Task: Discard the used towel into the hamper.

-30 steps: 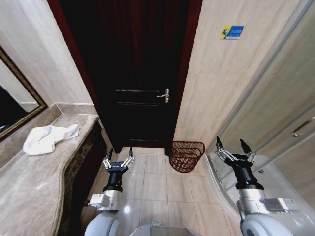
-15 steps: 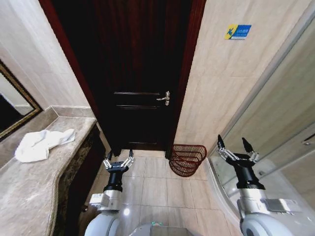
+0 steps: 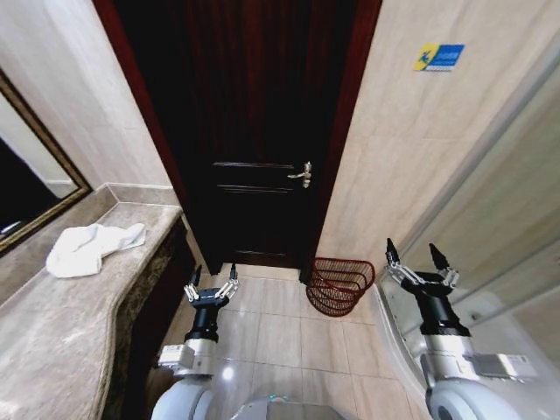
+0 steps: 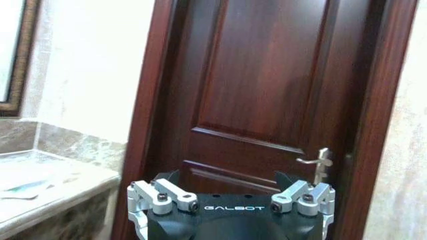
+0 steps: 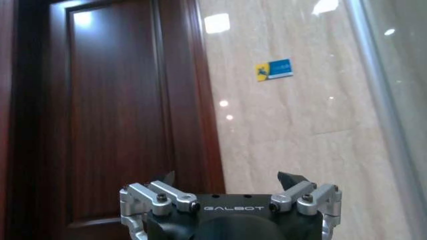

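Observation:
A crumpled white towel [image 3: 93, 246] lies on the marble counter [image 3: 61, 324] at my left. The hamper [image 3: 341, 284], a dark red openwork basket, stands on the floor by the wall right of the door. My left gripper [image 3: 213, 282] is held upright over the floor beside the counter's edge, open and empty, well below and right of the towel. On the right, my other gripper [image 3: 419, 260] is also raised and open, just right of the hamper. In the wrist views the left gripper [image 4: 230, 179] and right gripper [image 5: 228, 179] point at the door and wall.
A dark wooden door [image 3: 258, 131] with a lever handle [image 3: 303, 173] is shut straight ahead. A framed mirror [image 3: 31, 184] hangs above the counter. A glass shower partition [image 3: 499, 227] runs along the right. Beige floor tiles [image 3: 280, 337] lie between the arms.
The whole view has shifted: the towel, door and hamper sit a little further right than half a second ago. Both grippers hold the same open pose.

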Motion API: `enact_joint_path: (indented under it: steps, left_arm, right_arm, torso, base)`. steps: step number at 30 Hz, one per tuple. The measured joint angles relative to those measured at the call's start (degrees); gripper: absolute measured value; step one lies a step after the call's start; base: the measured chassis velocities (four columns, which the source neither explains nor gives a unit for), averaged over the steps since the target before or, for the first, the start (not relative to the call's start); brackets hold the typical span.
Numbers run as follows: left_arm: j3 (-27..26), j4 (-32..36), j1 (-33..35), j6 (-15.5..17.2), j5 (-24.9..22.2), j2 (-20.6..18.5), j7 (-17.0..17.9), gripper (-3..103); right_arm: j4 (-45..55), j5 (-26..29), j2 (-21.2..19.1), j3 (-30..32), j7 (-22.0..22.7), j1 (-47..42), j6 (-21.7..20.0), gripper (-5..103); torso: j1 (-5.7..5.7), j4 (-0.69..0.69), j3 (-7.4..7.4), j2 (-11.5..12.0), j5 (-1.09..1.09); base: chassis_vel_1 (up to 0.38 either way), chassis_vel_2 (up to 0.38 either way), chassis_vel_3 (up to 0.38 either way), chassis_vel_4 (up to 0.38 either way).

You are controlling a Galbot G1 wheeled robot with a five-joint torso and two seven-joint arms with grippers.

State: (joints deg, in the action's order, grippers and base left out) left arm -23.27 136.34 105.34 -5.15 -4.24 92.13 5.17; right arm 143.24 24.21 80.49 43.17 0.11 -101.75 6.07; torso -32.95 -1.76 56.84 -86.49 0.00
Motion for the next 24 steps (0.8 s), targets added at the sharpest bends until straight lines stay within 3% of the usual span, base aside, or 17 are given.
enact_joint_path:
  steps: [5,10,14,24]
  left_arm:
    - [0.14,0.01,0.14,-0.02,0.01,0.0,0.06,93]
    - [-0.23,0.02,0.1,-0.05,-0.11,0.0,0.07,99]
    - [-0.42,0.01,0.01,-0.08,-0.27,0.0,0.08,94]
    - [-0.32,-0.59,-0.35,-0.09,-0.32,0.0,0.03,98]
  right_arm:
    - [0.0,0.47,-0.03,0.47,0.0,0.5,0.73,100]
    - [0.0,0.49,0.07,0.42,0.01,0.64,0.8,100]
    - [-0.03,0.33,0.26,0.1,0.05,0.85,0.81,100]
    - [-0.33,0.67,0.18,-0.16,0.44,1.47,1.43,100]
  torso:
    - [0.0,-0.01,0.0,0.0,0.0]
    - [0.0,0.0,0.0,0.0,0.01]
    - [0.01,0.0,0.0,0.0,0.01]
    - [0.0,0.0,0.0,0.0,0.0]
  base:
    - [0.096,0.081,0.087,0.079]
    - [0.111,0.09,0.111,0.108]
    - [0.124,0.124,0.113,0.121]
    - [0.119,0.124,0.124,0.132]
